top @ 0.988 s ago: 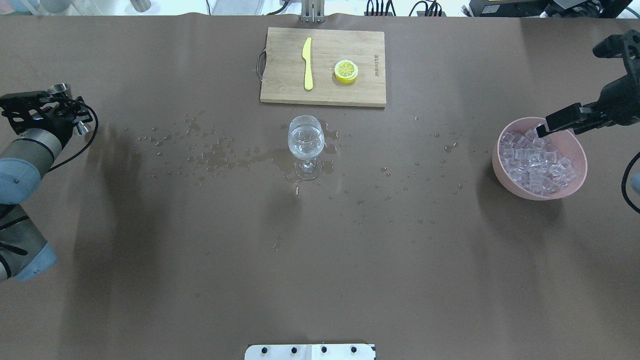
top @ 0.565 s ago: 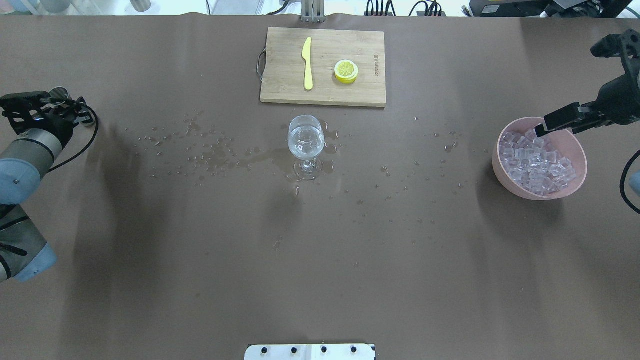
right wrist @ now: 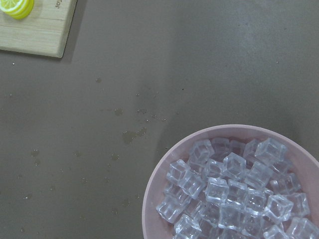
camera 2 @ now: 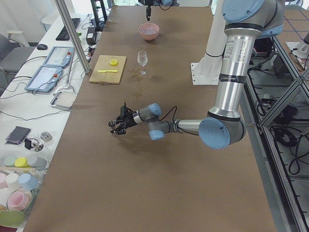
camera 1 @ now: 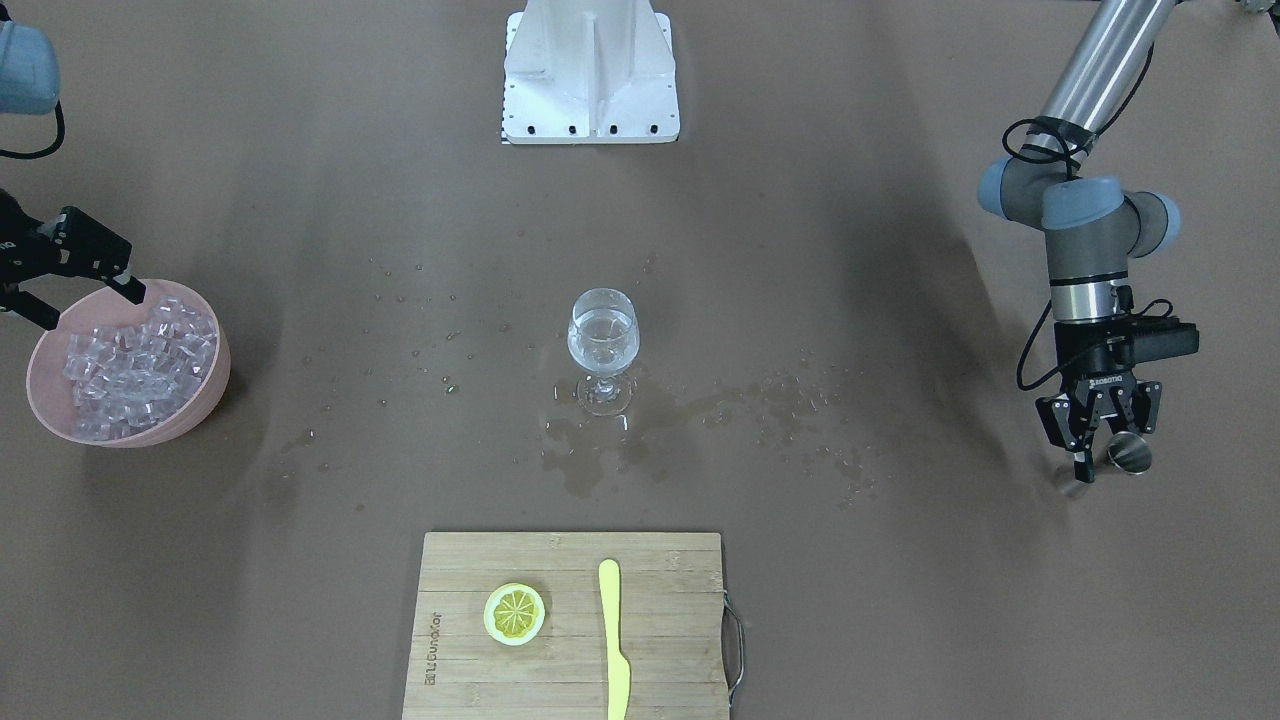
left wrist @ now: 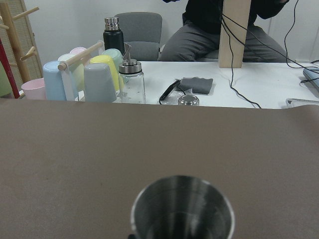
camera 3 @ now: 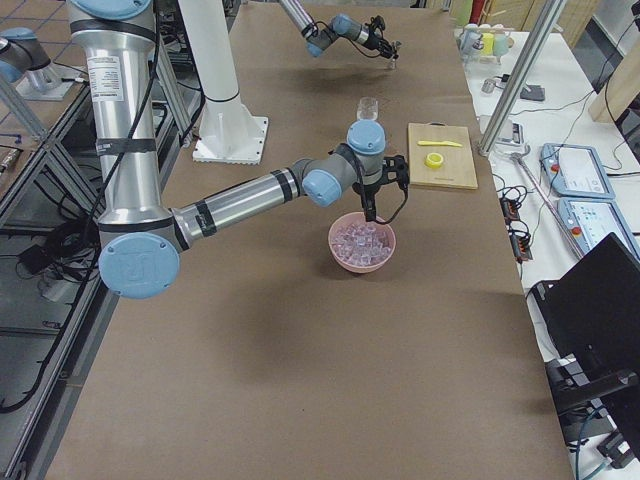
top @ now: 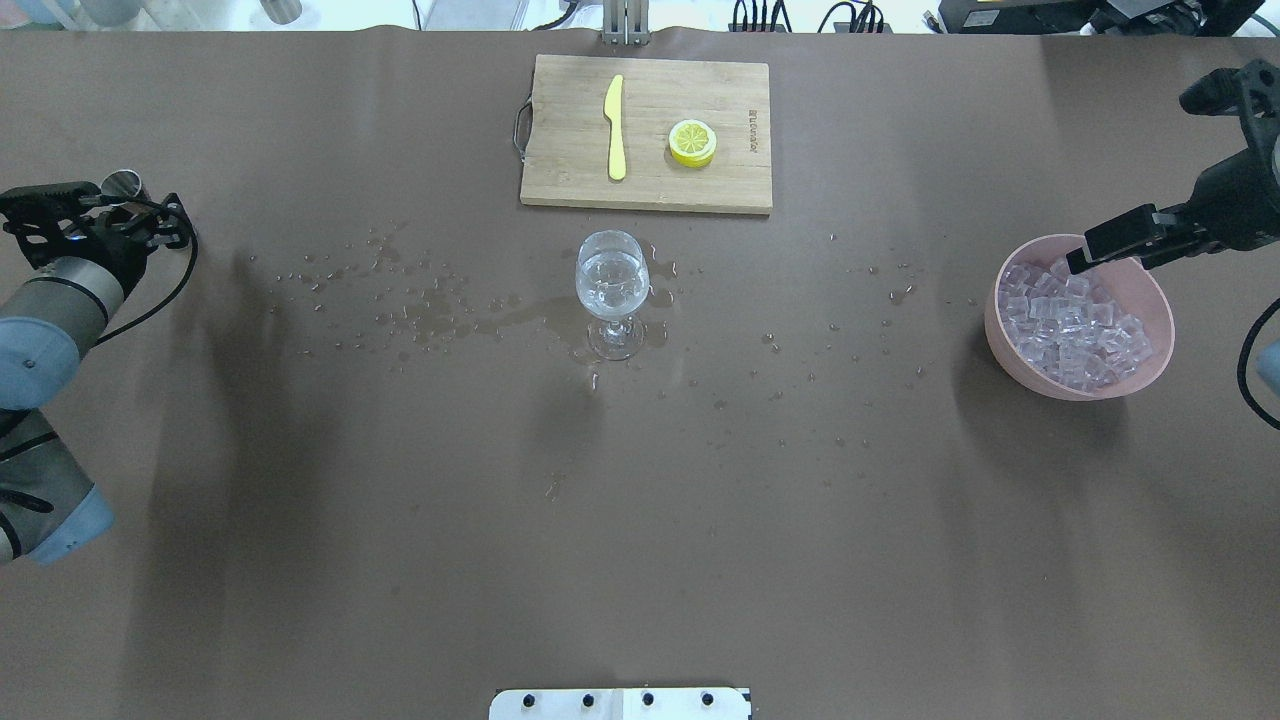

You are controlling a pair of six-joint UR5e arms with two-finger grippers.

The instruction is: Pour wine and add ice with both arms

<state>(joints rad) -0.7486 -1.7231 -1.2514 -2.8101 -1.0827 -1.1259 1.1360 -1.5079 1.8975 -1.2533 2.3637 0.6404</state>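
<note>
overhead: high, down on glass (top: 611, 290) | front-facing: opposite glass, steep | sides: far, table (top: 300, 560) ends | wrists: close-up | exteriors share glass

Brown table (top: 400, 560): glass (top: 611, 290), bowl (top: 1148, 288), cutting board (top: 570, 120) (wet).

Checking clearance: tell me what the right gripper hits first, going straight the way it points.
Pointing down over the pink bowl, the right gripper would likely meet the ice first, near the rim; depth is unclear.
</note>
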